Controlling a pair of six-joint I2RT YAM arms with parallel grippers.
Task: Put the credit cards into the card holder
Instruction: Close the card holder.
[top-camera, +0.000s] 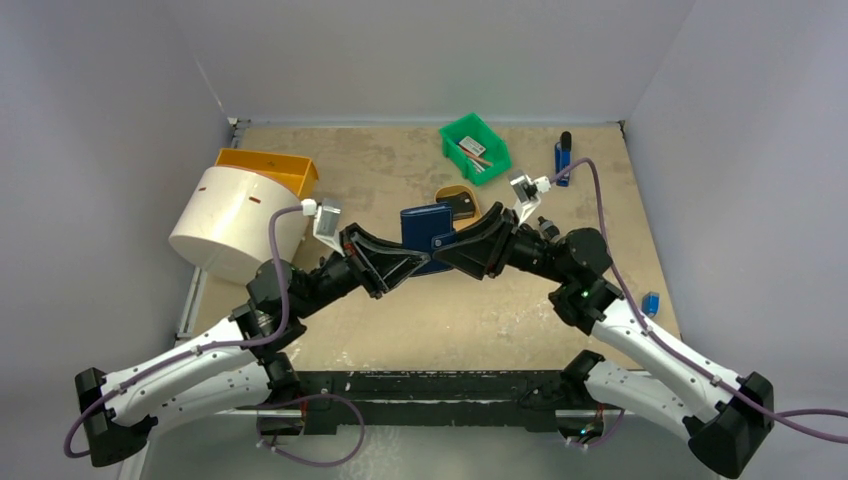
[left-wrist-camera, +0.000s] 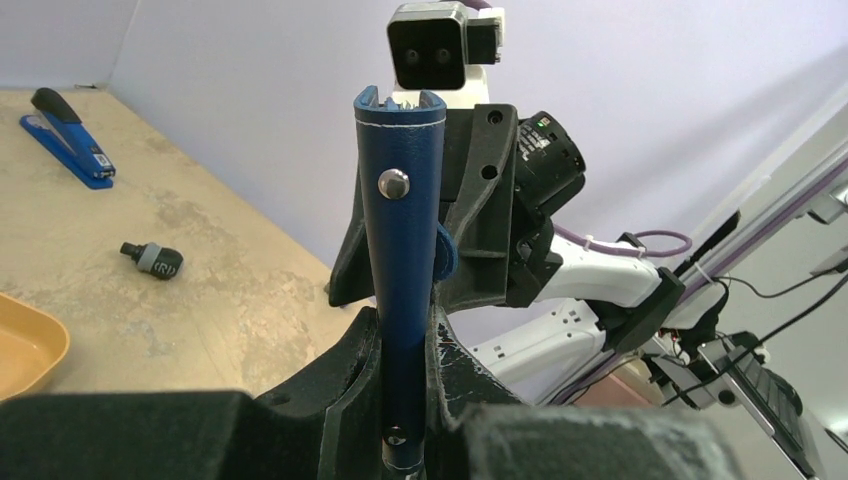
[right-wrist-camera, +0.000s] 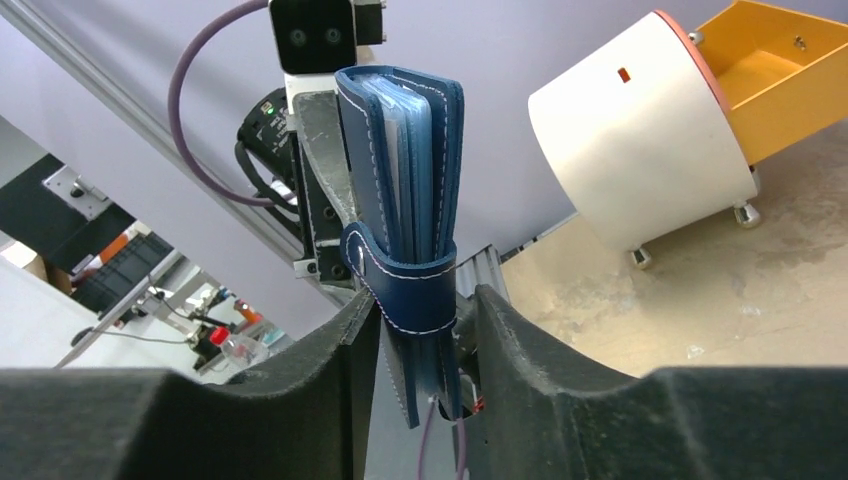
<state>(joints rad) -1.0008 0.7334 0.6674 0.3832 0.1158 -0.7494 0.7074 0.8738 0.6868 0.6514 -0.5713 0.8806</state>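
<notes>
- Now, left fingers (left-wrist-camera: 345, 400) clamp the card holder (left-wrist-camera: 402, 260) by one edge, in the air above the worktop (top-camera: 450, 320).
- Meanwhile right fingers (right-wrist-camera: 525, 350) straddle its strapped edge, slightly apart, not yet pinching.
- Best move, I reckon: catch the snap tab (right-wrist-camera: 400, 290) squarely, peel gently, left holding firm.

Your card holder (right-wrist-camera: 400, 200) looks like smooth navy leather with pale stitching, clear glossy plastic sleeves (right-wrist-camera: 405, 130) and a shiny metal snap stud (left-wrist-camera: 393, 182). Your left tool (left-wrist-camera: 405, 335) and right tool (right-wrist-camera: 425, 300) have matt black, faintly grainy plastic fingers (right-wrist-camera: 345, 350). The table (top-camera: 480, 320) is rough, mottled tan board. The white drum (top-camera: 235, 215) looks smooth and matt, and the orange bin (top-camera: 270, 165) looks like plastic.
</notes>
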